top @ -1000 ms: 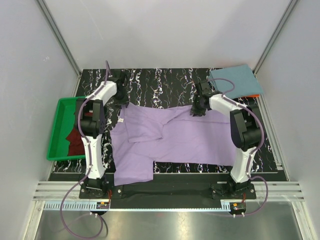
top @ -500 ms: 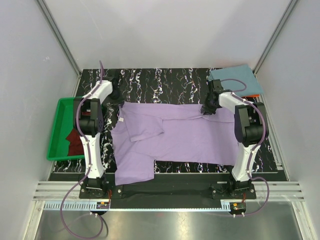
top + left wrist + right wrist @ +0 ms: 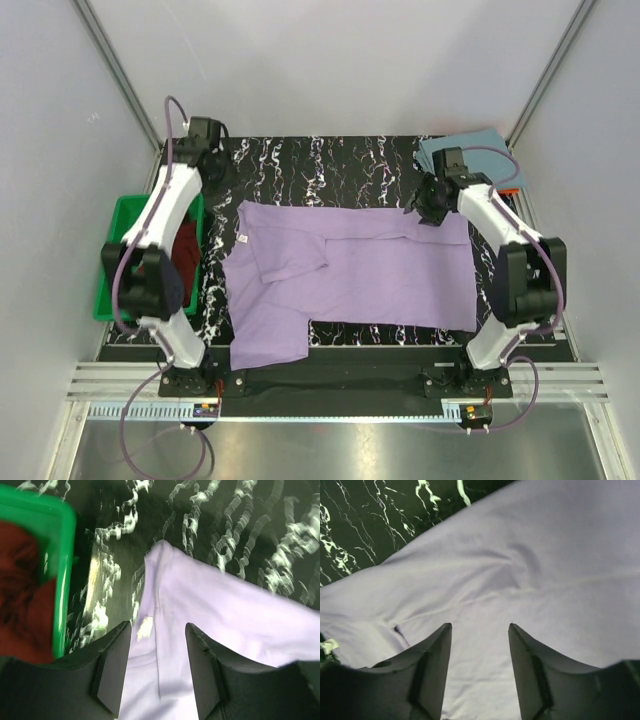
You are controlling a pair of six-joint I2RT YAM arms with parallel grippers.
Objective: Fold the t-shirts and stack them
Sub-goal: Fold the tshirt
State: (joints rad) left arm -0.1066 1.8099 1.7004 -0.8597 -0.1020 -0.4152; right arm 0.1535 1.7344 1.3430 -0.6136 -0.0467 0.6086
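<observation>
Across the middle of the top view lies the lavender t-shirt [image 3: 340,275], spread flat on the black marbled table [image 3: 330,165], with one sleeve flap doubled over at centre-left. The left gripper [image 3: 158,627] hangs near the shirt's upper-left corner, jaws spread, nothing between them. The right gripper [image 3: 479,626] is over the upper-right edge, also spread and empty. The teal-blue t-shirt [image 3: 470,160] sits folded in the upper right corner, and the maroon t-shirt [image 3: 185,250] is in the green tray [image 3: 110,290] at left. Likely step — grasp the near edge for a fold. To do it well, bring both pincers down on the near side together, pinch the full thickness, lift low and carry toward the top of the frame evenly — an uneven pull would skew the hem.
</observation>
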